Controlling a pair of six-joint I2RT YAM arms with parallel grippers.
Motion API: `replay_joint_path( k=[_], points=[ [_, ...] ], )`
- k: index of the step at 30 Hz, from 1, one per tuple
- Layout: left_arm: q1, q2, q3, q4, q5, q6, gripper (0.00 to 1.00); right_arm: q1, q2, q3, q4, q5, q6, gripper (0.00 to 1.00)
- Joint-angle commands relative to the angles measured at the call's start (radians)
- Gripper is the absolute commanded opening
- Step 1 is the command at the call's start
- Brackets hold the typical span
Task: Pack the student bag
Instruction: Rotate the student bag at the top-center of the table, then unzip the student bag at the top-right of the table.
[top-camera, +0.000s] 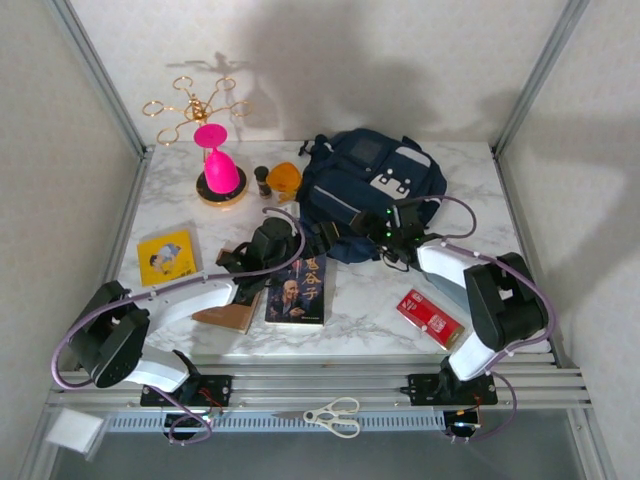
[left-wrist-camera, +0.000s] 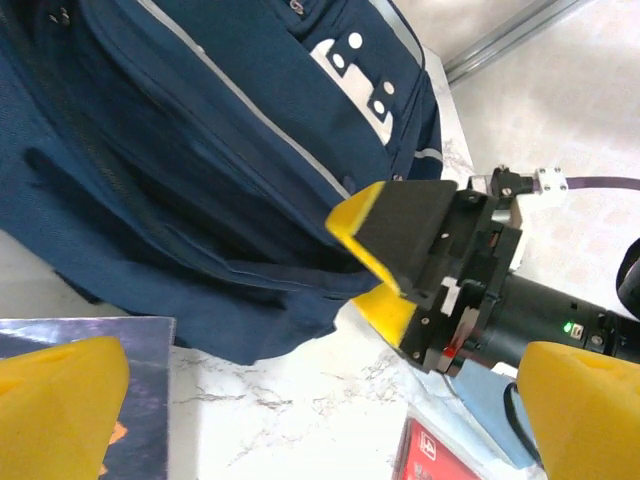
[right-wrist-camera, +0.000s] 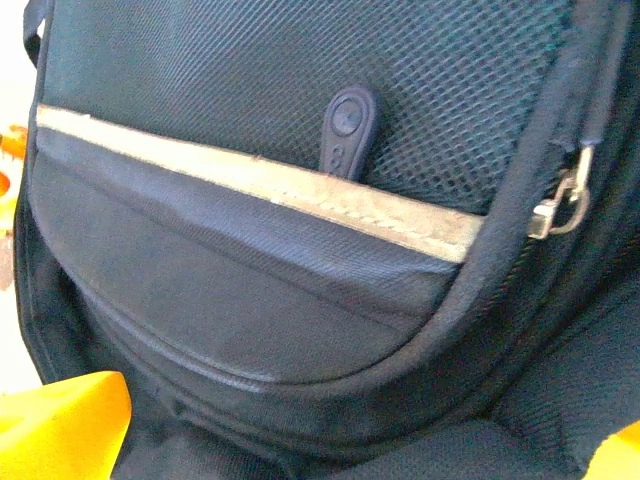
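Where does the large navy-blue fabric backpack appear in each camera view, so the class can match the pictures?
Top external: the backpack lies far centre-right on the marble table.
Left wrist: the backpack covers the upper left, above the marble table.
Right wrist: the backpack close up, its pocket curving across the middle.
Shared landmarks: light grey zip trim in both wrist views; white patch in top and left wrist.

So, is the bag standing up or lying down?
Lying down: the bag rests on its back on the table, white front patches facing up.
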Motion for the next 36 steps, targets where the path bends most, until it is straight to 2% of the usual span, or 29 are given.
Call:
replay_joint_path(
  k=[1,4,7,10,13,16,24,30,36],
  points=[
    [-0.014,0.010,0.045,-0.053,-0.014,0.016,0.99,0.032,-0.059,0.036,-0.001,0.031,-0.024,0.99],
    [-0.026,0.017,0.052,-0.061,-0.018,0.014,0.99,0.003,-0.172,-0.040,-0.046,0.044,-0.050,0.99],
    [-0.039,0.046,0.064,-0.043,-0.006,-0.006,0.99,-0.089,-0.260,-0.078,-0.133,-0.014,-0.086,0.99],
    [-0.068,0.095,0.105,-0.040,0.009,-0.014,0.99,-0.196,-0.317,-0.087,-0.208,0.001,-0.153,0.99],
    [-0.108,0.155,0.149,-0.030,0.006,-0.030,0.99,-0.311,-0.290,-0.070,-0.236,-0.029,-0.198,0.99],
    [-0.148,0.231,0.193,-0.003,0.008,-0.068,0.99,-0.395,-0.201,-0.034,-0.221,-0.023,-0.207,0.95],
    [-0.205,0.417,0.341,0.014,-0.015,-0.066,0.99,-0.423,0.067,0.147,-0.160,-0.073,-0.238,0.77],
    [-0.206,0.504,0.401,0.013,-0.015,-0.050,0.97,-0.420,0.181,0.214,-0.124,-0.133,-0.253,0.63],
    [-0.205,0.570,0.475,-0.017,-0.021,-0.021,0.95,-0.417,0.240,0.247,-0.089,-0.151,-0.241,0.58]
  ],
)
